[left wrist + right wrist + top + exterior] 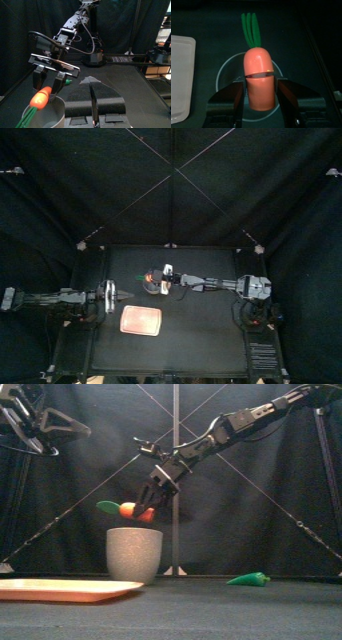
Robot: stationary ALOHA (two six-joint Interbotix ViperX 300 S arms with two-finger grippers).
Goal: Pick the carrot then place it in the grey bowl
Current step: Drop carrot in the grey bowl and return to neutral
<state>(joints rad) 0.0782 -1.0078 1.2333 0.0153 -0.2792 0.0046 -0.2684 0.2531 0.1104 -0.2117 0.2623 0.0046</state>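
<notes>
The fingers of the right gripper squeeze the orange toy carrot with green leaves just above the tall grey speckled cup right below them, so picking looks done and only dropping it in is left.

Dim black booth (pink tray glaring)

The right arm, in the upper right of the front view, is a chain of slim black links with blocky joints. In the left wrist view's left half, the right gripper has two dark grey jaws under a silver cross-plate. The left arm, at upper left, is black struts, and the left gripper is glossy black.
</notes>
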